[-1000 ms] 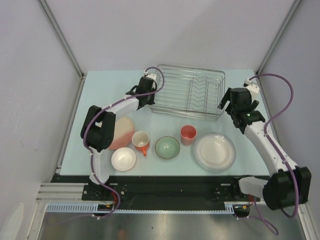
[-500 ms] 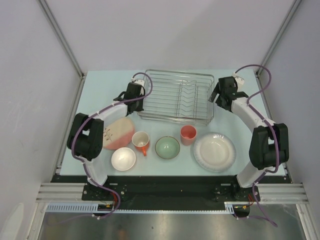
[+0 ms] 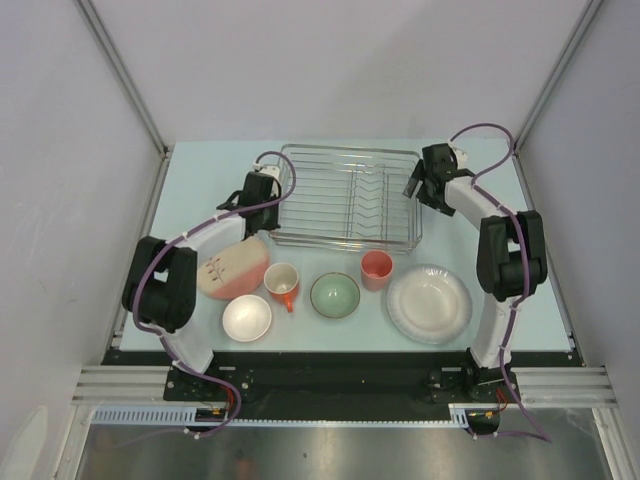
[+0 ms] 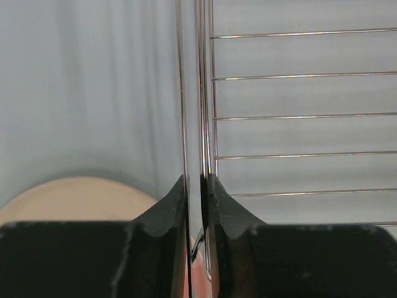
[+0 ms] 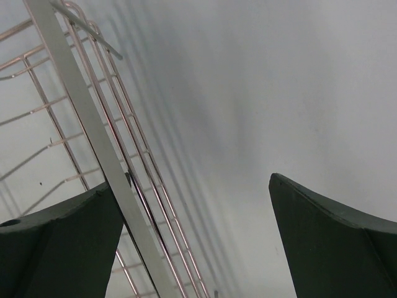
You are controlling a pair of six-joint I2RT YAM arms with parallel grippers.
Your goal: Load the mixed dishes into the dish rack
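While the left claw (image 4: 195,186) pinches the left rim wire of the rack (image 3: 345,195), back-centre on the surface (image 3: 200,175), likely to position it, the right claw (image 5: 189,183) gapes beside its right wall; dishes (image 3: 334,296) sit nearer, unloaded.

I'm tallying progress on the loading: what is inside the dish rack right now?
Nothing loaded: only its own upright dividers and the table showing through the dish rack wires. The left pincer, clamped on the left rim, covers a bit of that edge.
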